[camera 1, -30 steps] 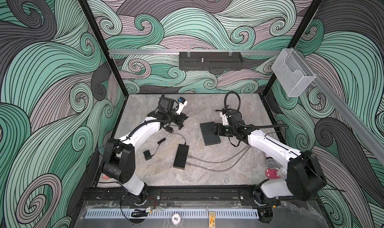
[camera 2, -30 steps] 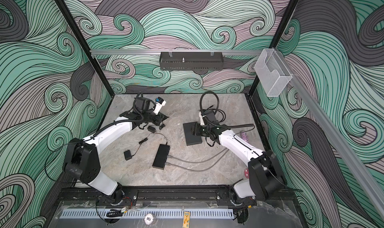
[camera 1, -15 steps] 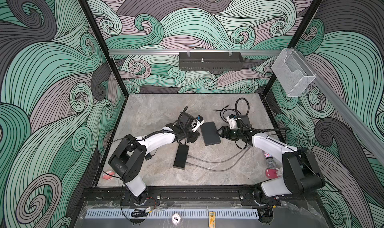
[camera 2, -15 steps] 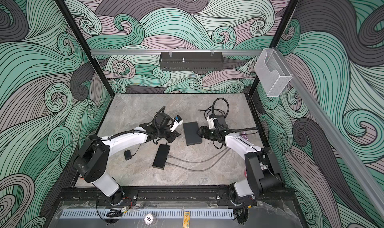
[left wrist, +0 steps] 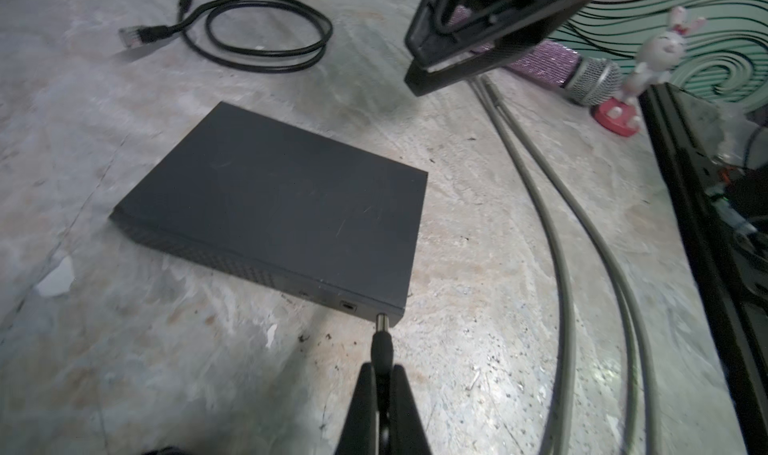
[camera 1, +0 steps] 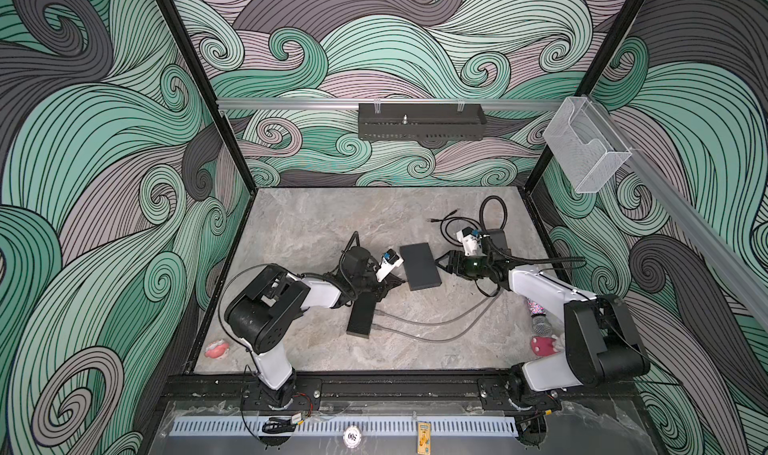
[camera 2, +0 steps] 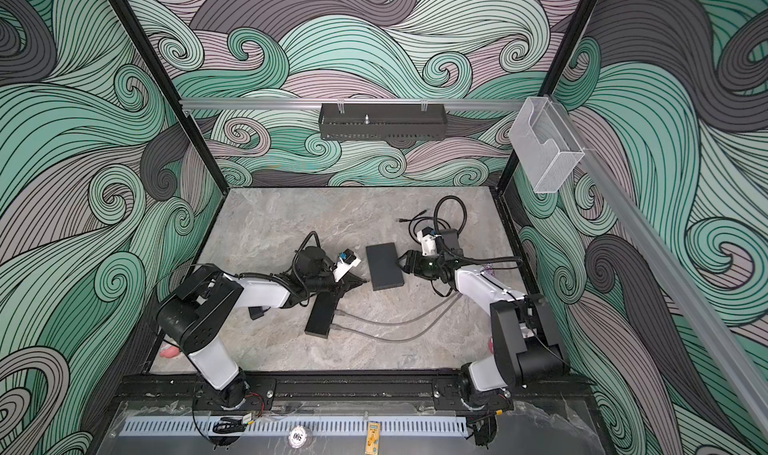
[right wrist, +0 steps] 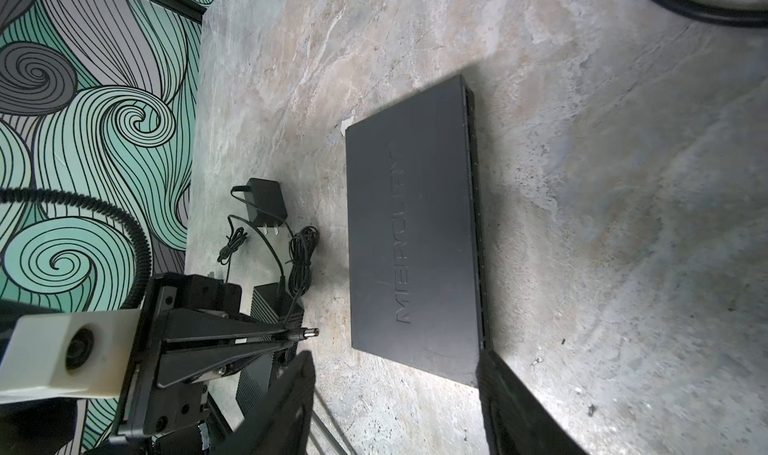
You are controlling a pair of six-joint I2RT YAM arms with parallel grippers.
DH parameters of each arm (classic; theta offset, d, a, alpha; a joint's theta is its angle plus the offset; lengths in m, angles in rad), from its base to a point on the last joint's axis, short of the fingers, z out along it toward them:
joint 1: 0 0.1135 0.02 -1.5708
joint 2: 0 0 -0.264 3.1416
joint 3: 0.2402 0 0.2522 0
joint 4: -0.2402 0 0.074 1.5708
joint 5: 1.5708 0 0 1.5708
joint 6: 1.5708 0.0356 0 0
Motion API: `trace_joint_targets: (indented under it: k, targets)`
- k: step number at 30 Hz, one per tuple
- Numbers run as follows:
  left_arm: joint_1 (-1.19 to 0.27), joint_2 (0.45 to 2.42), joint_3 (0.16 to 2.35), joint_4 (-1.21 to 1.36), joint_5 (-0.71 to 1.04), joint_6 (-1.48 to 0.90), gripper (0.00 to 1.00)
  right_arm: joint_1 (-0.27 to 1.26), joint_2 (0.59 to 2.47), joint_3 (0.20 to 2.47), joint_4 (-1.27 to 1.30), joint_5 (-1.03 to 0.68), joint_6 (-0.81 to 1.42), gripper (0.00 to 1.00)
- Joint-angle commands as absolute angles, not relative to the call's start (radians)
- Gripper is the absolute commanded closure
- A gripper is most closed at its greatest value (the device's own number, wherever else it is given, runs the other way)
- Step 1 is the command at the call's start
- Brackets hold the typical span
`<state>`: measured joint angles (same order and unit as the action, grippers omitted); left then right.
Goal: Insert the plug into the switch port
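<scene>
Left gripper (left wrist: 382,367) clamped on the barrel plug (left wrist: 382,346), its tip just short of the side face of the flat dark-grey box (left wrist: 282,199), where we judge the switch port lies; right gripper (right wrist: 395,355) stands open astride a corner. We fear a skewed tip catching the rim and shoving the unclamped box away

The word "MERCURY" stands in relief letters on the top face of the flat dark-grey box (right wrist: 411,241), as the right wrist view shows. In both top views a small round badge (camera 1: 351,435) at the near edge carries the characters "00S". The yellow tag (camera 1: 422,442) beside it is too small to read.
</scene>
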<state>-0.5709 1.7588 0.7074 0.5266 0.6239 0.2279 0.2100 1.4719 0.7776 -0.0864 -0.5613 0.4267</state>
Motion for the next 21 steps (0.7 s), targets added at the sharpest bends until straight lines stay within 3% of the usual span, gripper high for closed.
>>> trace_joint_targets:
  k: [1, 6, 11, 17, 21]
  targets:
    - [-0.544, 1.774, 0.720, 0.568, 0.827, 0.441, 1.00, 0.192, 1.488, 0.840, -0.157, -0.584, 0.351, 0.38]
    - [-0.509, 1.741, 0.813, 0.269, 0.866, 0.553, 1.00, 0.190, 1.493, 0.867, -0.186, -0.549, 0.318, 0.39]
    - [-0.527, 1.672, 0.850, 0.028, 0.677, 0.698, 1.00, 0.190, 1.530, 0.904, -0.221, -0.554, 0.324, 0.40]
    - [-0.526, 1.649, 0.792, 0.154, 0.758, 0.632, 1.00, 0.252, 1.530, 0.906, -0.241, -0.621, 0.295, 0.45]
    - [-0.528, 1.591, 0.714, 0.353, 0.870, 0.552, 1.00, 0.315, 1.498, 0.829, -0.099, -0.826, 0.340, 0.52]
